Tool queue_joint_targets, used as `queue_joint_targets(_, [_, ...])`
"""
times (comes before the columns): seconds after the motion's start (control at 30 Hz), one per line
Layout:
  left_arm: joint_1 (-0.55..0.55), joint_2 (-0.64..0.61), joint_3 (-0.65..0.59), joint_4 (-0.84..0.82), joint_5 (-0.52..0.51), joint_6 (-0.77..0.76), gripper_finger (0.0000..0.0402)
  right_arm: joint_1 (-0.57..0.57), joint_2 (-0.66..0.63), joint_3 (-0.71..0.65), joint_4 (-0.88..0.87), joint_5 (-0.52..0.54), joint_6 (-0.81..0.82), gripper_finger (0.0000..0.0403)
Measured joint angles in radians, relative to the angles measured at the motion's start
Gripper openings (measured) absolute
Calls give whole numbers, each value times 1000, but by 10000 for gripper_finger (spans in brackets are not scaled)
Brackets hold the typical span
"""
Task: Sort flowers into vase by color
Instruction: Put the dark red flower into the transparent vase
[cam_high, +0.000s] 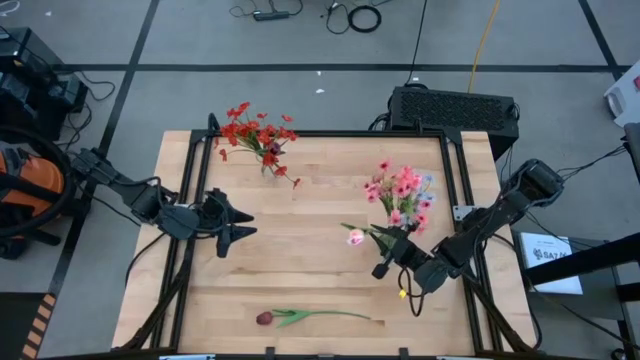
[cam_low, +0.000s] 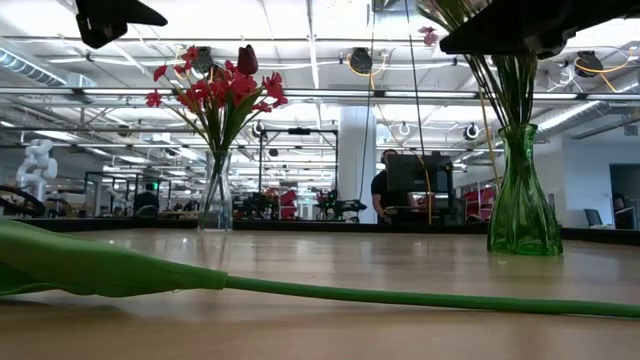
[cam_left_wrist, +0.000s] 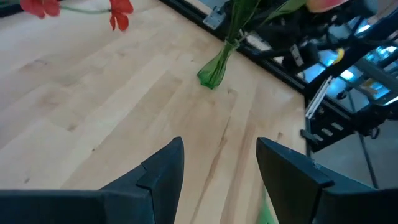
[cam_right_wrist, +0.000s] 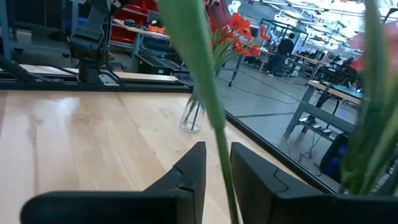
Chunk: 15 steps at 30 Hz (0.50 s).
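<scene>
A clear vase (cam_high: 268, 160) near the far edge holds bright red flowers (cam_high: 255, 130), with a dark red tulip among them in the low view (cam_low: 247, 60). A green vase (cam_low: 520, 205) on the right holds pink blossoms (cam_high: 400, 190). Another dark red tulip (cam_high: 265, 318) lies flat by the near edge, its stem (cam_low: 420, 297) along the table. My right gripper (cam_high: 393, 252) hovers just near of the green vase, shut on a pink flower (cam_high: 355, 237). My left gripper (cam_high: 238, 224) hangs open over the table's left part. My right gripper pinches the pink flower's thin green stem (cam_right_wrist: 219, 134) between its two fingers (cam_right_wrist: 189, 171), which lie across the stem. The flower is lifted clear of the table, and its bloom (cam_high: 355, 237) sticks out toward the table's left.
A black frame rail (cam_high: 330, 133) runs around the table's edges. A black box (cam_high: 455, 108) sits beyond the far right corner. Bare wood (cam_high: 310, 260) lies between the two vases and the lying tulip.
</scene>
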Motion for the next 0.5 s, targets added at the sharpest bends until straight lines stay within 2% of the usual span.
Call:
queue_joint_targets(0.2, [0,131,0,127,22,35,205,0,-18,0,0,2,-13,68])
queue_joint_targets(0.5, [16,384,0,556,21,273,205,25,-68,0,-5,1,-13,68])
